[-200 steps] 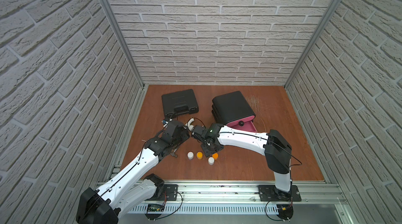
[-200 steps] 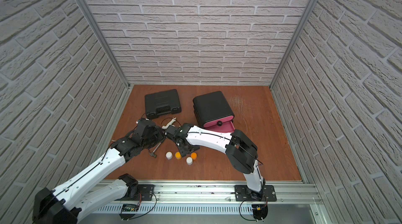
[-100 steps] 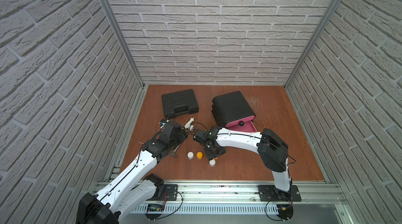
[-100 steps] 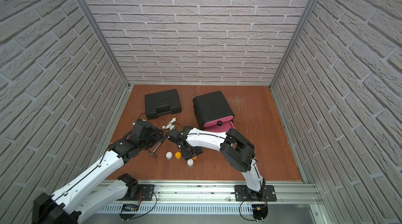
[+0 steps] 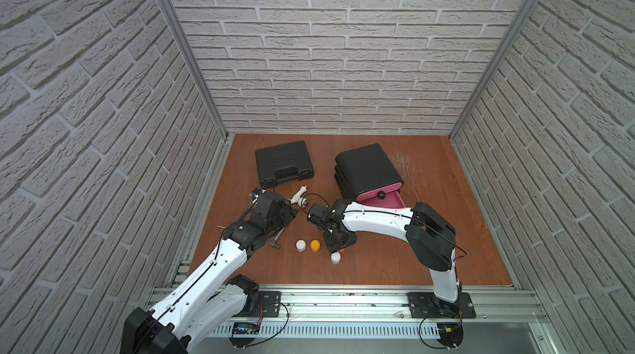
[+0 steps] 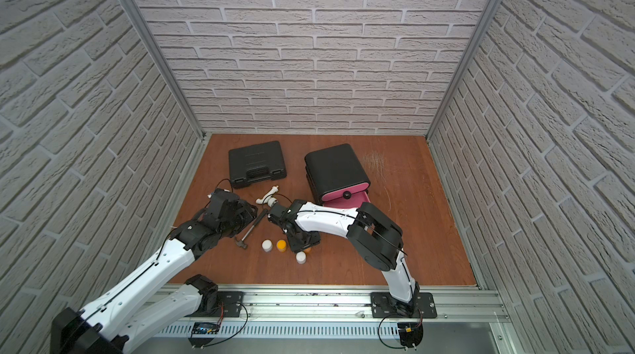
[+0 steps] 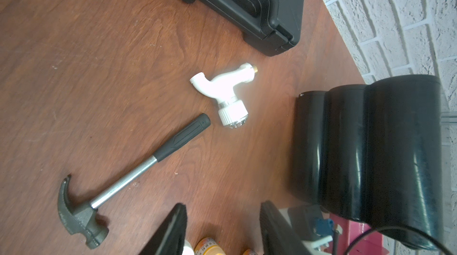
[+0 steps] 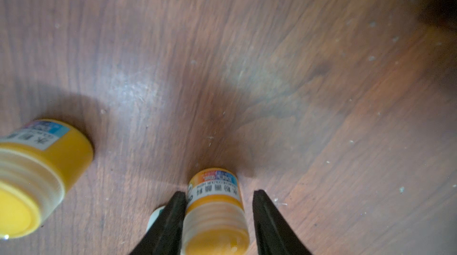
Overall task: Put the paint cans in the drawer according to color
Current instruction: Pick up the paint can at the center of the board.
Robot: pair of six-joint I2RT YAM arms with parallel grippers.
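Jaws of the right gripper (image 8: 218, 193) stood apart astride an upright orange can (image 8: 215, 211), one finger touching it and the other just clear. A second orange can (image 8: 42, 167) and a white can (image 5: 335, 258) stood close by. The drawer (image 5: 367, 170), one tray pulled out, lay toward the back wall, nearer the right arm. The left gripper (image 7: 222, 204) was parted and empty, near the hammer (image 7: 123, 179).

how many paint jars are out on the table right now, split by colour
white paint jars: 2
orange-yellow paint jars: 2
total: 4
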